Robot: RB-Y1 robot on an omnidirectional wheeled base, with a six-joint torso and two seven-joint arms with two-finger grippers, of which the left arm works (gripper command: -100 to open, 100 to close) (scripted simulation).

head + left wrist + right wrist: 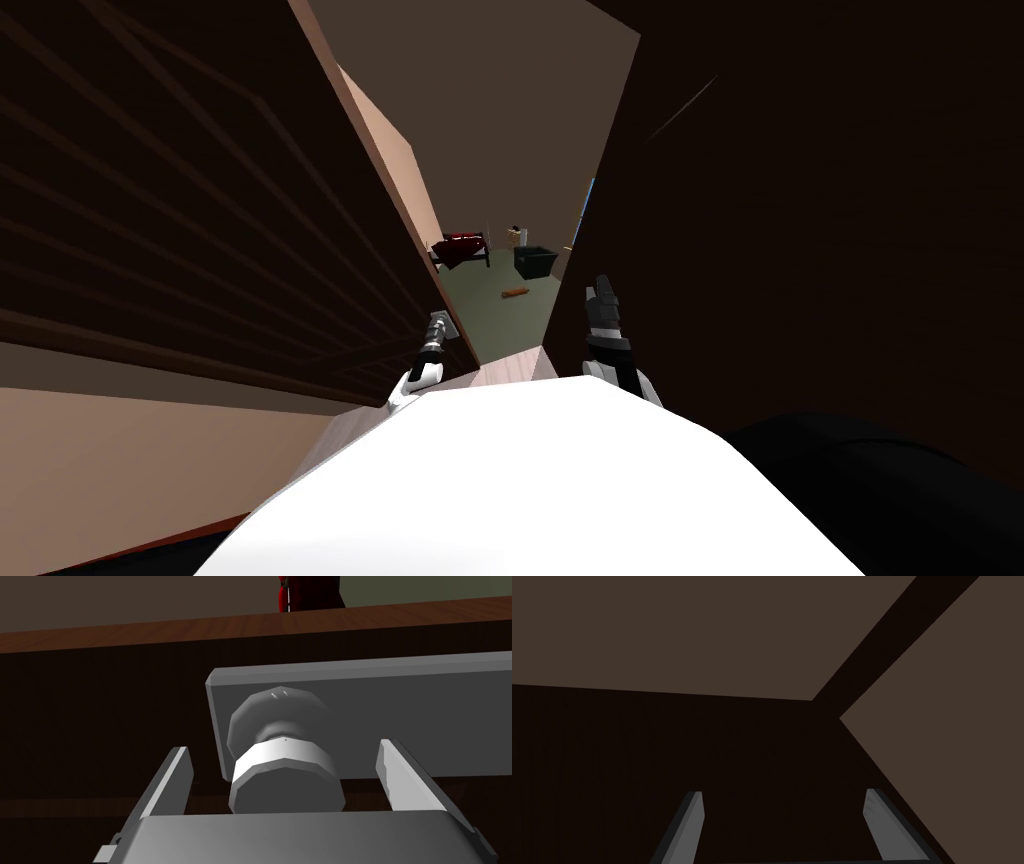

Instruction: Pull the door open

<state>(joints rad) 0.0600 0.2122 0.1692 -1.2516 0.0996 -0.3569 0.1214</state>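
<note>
- Grey knob (287, 773) on the dark door (100, 726): where is it lying?
- It's sitting between the wide-spread fingers (170, 781) of the left gripper (283, 747), axis pointing along the hand, not touching. Right gripper (783, 795) is hanging wide, farther off.

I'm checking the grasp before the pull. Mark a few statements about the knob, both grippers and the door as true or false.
1. The left gripper has a finger on each side of the grey knob. True.
2. Its fingers press the knob's sides. False: a gap shows on each side, and they stand open.
3. The knob sits on a grey plate. True.
4. The right gripper is shut on something. False: its fingers are apart with nothing between them.
5. The door is fully shut. False: a gap past its edge shows a dark bin beyond.
</note>
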